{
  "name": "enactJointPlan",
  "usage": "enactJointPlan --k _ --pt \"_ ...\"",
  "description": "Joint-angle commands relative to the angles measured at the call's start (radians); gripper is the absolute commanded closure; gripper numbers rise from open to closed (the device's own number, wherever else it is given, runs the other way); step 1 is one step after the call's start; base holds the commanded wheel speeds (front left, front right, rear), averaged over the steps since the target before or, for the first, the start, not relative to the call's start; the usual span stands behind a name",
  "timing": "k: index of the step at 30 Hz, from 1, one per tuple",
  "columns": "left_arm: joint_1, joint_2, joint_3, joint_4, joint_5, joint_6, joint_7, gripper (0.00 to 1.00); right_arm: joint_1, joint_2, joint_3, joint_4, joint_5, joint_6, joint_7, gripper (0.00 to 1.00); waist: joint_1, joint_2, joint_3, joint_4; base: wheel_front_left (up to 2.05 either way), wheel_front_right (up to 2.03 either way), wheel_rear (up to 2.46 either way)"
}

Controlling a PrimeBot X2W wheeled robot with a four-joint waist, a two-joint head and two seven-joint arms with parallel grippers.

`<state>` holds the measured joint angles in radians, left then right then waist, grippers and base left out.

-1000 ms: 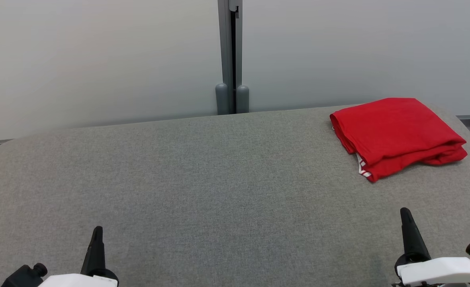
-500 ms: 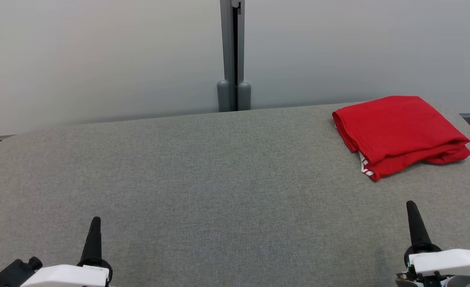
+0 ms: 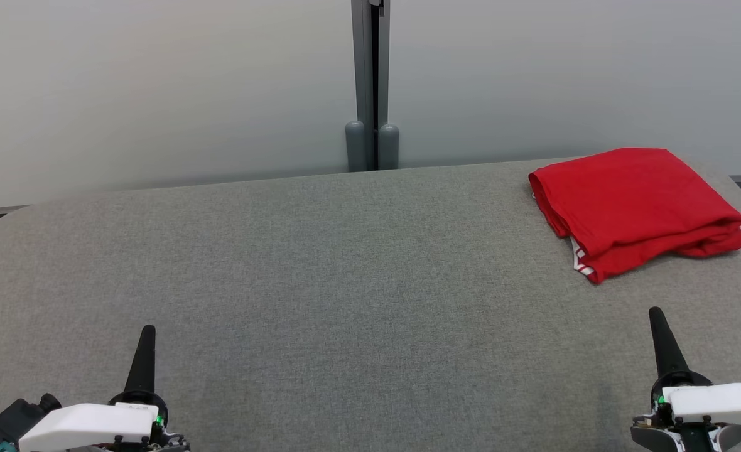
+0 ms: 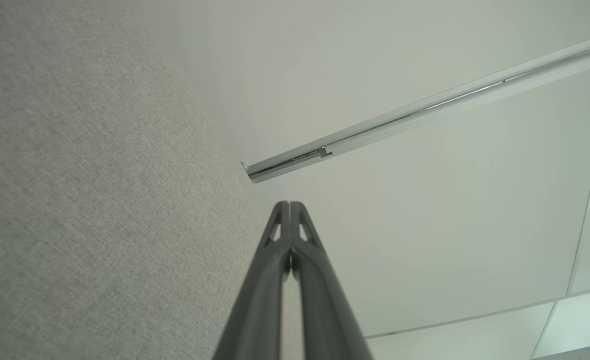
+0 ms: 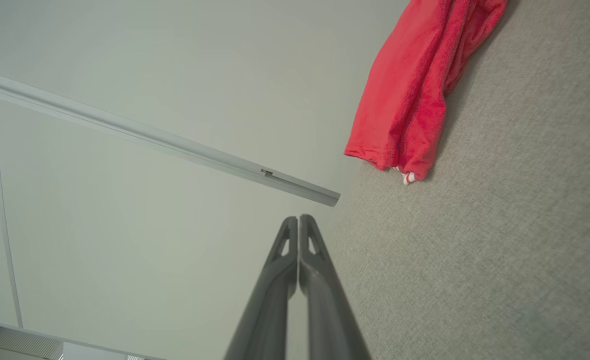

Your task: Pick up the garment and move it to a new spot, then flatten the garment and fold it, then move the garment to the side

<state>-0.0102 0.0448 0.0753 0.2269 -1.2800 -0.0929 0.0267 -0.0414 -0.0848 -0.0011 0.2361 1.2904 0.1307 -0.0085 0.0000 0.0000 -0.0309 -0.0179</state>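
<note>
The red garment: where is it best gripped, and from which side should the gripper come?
Probably the near corner of the red garment, where the stacked layers and white-striped trim end. Its folded edges face the robot, so the right gripper, the closer one, could come low from the near side, after opening its shut jaws.

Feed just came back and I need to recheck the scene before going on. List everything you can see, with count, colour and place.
garment: 1, red with a little white trim, folded, far right of the table
table: 1, grey fabric, across the foreground
panels: 2, pale, behind the table
post: 1, grey, upright between the panels
left gripper: 1, dark fingers, shut and empty, lower left, over the table
right gripper: 1, dark fingers, shut and empty, lower right, short of the garment
</note>
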Motion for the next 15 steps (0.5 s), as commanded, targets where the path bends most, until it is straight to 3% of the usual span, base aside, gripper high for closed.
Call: enactJointPlan --k 1,15 --pt "-0.03 0.006 0.007 -0.005 -0.021 -0.007 0.006 1.0 -0.018 -0.002 -0.009 -0.005 0.024 0.0 0.008 1.0 0.0 0.0 0.001 0.001 0.0 0.0 0.0" --pt "-0.056 0.006 0.02 0.004 -0.137 -0.02 0.037 1.0 -0.038 0.002 -0.035 -0.001 0.145 0.0 0.041 1.0 0.0 0.0 0.012 0.006 0.0 0.0 0.0"
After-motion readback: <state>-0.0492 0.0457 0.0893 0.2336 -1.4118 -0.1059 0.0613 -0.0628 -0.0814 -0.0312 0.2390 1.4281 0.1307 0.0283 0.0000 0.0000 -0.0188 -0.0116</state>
